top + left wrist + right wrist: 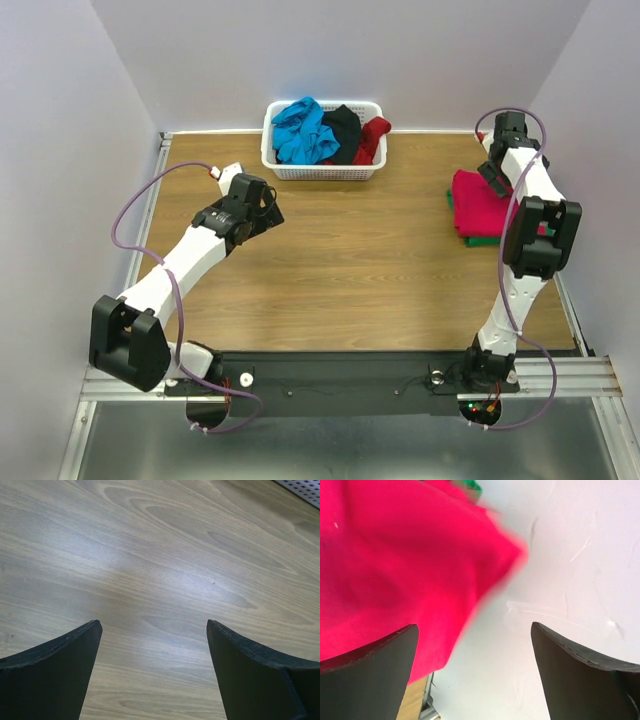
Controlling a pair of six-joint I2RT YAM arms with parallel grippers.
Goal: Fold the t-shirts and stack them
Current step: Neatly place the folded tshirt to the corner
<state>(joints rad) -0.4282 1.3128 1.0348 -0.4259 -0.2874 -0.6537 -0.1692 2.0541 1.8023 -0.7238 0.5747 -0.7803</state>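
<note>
A folded bright pink-red t-shirt (476, 200) lies at the table's right edge on top of a green t-shirt (480, 240) that shows only as a strip. My right gripper (492, 172) hovers over the pink shirt's far right corner, open and holding nothing. In the right wrist view the pink cloth (395, 555) fills the left side, just beyond the open right gripper (475, 626), with a bit of green (473, 486) at the top. My left gripper (270, 210) is open over bare wood (160, 580), and nothing sits in the left gripper (152, 625).
A white lattice basket (325, 173) at the back centre holds crumpled blue (303, 132), black (345, 128) and dark red (372, 140) t-shirts. The white side wall (570, 555) stands close to the right gripper. Metal rails edge the table.
</note>
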